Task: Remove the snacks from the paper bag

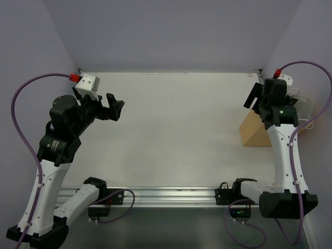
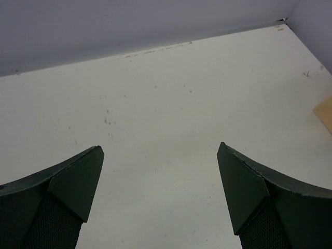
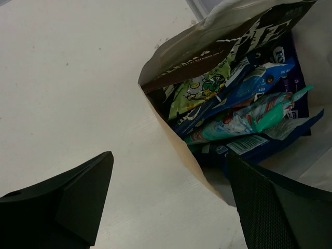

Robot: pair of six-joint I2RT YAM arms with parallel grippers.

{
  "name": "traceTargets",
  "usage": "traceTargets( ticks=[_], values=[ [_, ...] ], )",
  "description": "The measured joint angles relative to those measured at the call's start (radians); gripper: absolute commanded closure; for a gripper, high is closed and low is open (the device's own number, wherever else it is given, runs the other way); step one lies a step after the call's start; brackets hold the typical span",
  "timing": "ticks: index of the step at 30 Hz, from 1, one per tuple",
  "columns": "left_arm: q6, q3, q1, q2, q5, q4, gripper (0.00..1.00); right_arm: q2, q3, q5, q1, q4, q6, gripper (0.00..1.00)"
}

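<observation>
The tan paper bag (image 1: pixel 254 132) sits at the table's right edge, and its corner (image 2: pixel 324 113) shows in the left wrist view. Its mouth faces my right wrist camera, and the snacks lie stacked inside. A long dark brown packet (image 3: pixel 233 36) is on top. Below it are a green one (image 3: pixel 199 89), a blue one (image 3: pixel 248 83), a teal-and-red pouch (image 3: pixel 254 116) and another blue packet (image 3: pixel 259 148). My right gripper (image 3: pixel 170 155) is open and straddles the bag's near wall (image 3: pixel 182 148), one finger at the mouth and one over the table. My left gripper (image 1: pixel 112 108) (image 2: pixel 160 146) hangs open over bare table at the left.
Lavender walls close the table at the left, back (image 1: pixel 166 36) and right. A metal rail (image 1: pixel 166 195) with the arm bases runs along the near edge. Something pale and translucent (image 1: pixel 306 107) shows behind the right wrist by the right wall.
</observation>
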State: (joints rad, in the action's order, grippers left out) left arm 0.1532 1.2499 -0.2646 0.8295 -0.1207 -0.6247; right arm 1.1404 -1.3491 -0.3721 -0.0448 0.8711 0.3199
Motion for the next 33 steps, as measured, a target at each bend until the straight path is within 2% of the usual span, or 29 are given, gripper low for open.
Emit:
traceTargets(
  ticks=[6, 9, 15, 24, 27, 33],
  values=[
    [-0.019, 0.0, -0.008, 0.017, 0.0, -0.015, 0.0, 0.026, 0.051, 0.06, -0.014, -0.057, -0.037, 0.23],
    [-0.023, 0.0, -0.015, 0.026, 0.0, -0.019, 0.0, 0.035, 0.055, 0.089, -0.014, -0.084, -0.064, 0.34],
    [-0.042, 0.005, -0.027, 0.046, 0.004, -0.035, 0.0, 0.048, 0.055, 0.113, -0.015, -0.106, -0.109, 0.66],
    [-0.045, 0.026, -0.038, 0.061, 0.009, -0.046, 0.0, 0.071, 0.047, 0.13, -0.015, -0.109, -0.138, 0.95],
    [-0.045, 0.031, -0.039, 0.066, 0.009, -0.048, 0.0, 0.075, 0.034, 0.148, -0.015, -0.099, -0.139, 1.0],
    [-0.045, 0.051, -0.039, 0.085, 0.009, -0.052, 0.0, 0.1, -0.031, 0.167, 0.057, -0.035, -0.095, 1.0]
  ],
)
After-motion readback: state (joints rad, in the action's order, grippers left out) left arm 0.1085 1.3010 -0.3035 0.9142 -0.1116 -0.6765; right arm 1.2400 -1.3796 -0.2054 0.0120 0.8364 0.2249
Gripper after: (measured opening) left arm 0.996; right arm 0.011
